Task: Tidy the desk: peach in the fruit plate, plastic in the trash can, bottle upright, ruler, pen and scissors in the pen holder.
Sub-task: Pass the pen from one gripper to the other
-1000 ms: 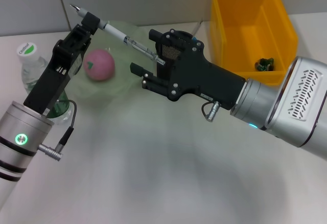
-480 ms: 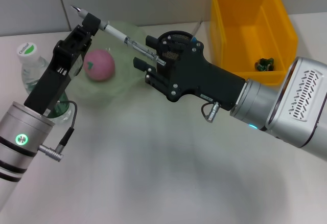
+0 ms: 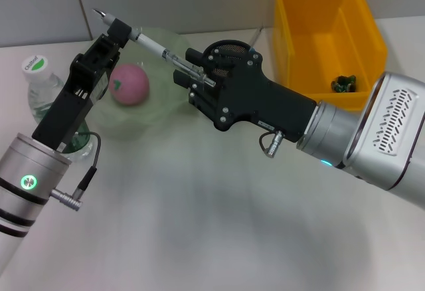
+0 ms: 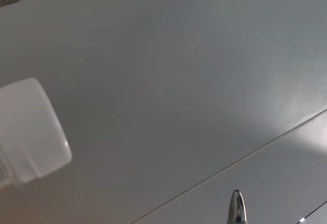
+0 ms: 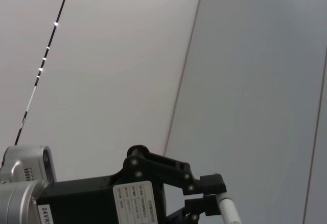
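Observation:
A white pen hangs slanted in the air above the fruit plate. My left gripper is shut on it near its tip. My right gripper is closing on its other end, just in front of the black mesh pen holder. The right wrist view shows the left gripper holding the pen. The pink peach lies in the plate. The bottle stands upright behind my left arm. Ruler and scissors are out of view.
The yellow trash can stands at the back right with a small dark crumpled piece on its floor. The white desk stretches toward the front. Both arms cross the middle of the scene.
My right gripper has stayed in place and its fingers have been closing around the pen's end. The left gripper and pen have stayed in place.

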You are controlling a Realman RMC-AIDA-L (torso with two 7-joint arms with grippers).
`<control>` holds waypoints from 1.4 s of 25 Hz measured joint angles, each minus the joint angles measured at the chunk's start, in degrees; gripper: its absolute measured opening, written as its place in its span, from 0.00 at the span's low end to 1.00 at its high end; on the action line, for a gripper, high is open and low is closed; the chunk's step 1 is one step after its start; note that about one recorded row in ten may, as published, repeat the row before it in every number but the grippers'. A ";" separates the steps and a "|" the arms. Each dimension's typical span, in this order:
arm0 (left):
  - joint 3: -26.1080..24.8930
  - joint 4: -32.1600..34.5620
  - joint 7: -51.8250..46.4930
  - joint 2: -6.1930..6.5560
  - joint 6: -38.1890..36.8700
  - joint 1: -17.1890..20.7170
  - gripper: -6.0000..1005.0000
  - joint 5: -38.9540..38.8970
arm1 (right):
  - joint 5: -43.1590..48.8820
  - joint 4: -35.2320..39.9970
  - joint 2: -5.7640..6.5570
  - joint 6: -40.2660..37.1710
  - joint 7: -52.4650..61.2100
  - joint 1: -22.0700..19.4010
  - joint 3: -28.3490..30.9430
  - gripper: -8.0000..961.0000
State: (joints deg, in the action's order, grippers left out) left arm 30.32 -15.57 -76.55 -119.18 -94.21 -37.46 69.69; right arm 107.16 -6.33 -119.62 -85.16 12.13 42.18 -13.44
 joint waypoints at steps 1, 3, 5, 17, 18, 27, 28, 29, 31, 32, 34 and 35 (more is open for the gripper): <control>0.00 0.00 0.00 0.00 0.00 0.01 0.16 0.00 | -0.01 -0.01 0.01 0.09 0.00 0.01 0.00 0.32; 0.00 0.01 0.00 0.00 0.00 0.02 0.16 0.00 | -0.03 0.00 0.00 0.11 0.01 0.01 0.00 0.32; -0.03 0.02 0.00 0.00 0.00 0.02 0.16 0.00 | -0.08 -0.01 0.01 0.12 0.02 0.01 0.00 0.32; -0.17 -0.06 0.01 0.00 0.38 0.02 0.17 0.00 | -0.12 0.00 -0.03 0.33 0.08 0.01 0.00 0.20; -0.18 -0.07 -0.03 0.00 0.40 0.02 0.17 0.00 | -0.12 0.00 -0.04 0.34 0.08 0.01 0.00 0.19; 0.05 -0.05 0.05 0.01 0.18 0.11 0.18 -0.09 | -0.12 0.00 -0.08 0.35 0.09 0.01 0.00 0.15; 0.05 -0.05 0.05 0.01 0.18 0.11 0.18 -0.09 | -0.12 0.00 -0.08 0.35 0.09 0.00 0.00 0.15; 0.03 0.00 0.21 0.01 0.12 0.17 0.18 0.02 | -0.12 -0.01 -0.08 0.35 0.09 -0.03 0.00 0.15; -0.20 0.20 0.39 0.01 -0.03 0.33 0.18 0.51 | -0.12 -0.08 -0.09 0.35 0.08 -0.09 -0.01 0.15; -0.34 0.28 0.50 0.01 -0.21 0.44 0.18 0.77 | -0.12 -0.13 -0.09 0.34 0.08 -0.13 -0.01 0.15; -0.37 0.32 0.57 0.00 -0.38 0.52 0.18 0.88 | -0.12 -0.21 -0.09 0.34 0.09 -0.18 -0.01 0.15; -0.36 0.37 0.65 0.00 -0.65 0.60 0.18 0.95 | -0.12 -0.23 -0.09 0.34 0.08 -0.22 0.00 0.15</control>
State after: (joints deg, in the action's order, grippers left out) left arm 29.96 -15.21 -75.90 -119.18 -94.86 -36.86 70.64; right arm 107.04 -6.55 -119.71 -84.82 12.21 41.96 -13.44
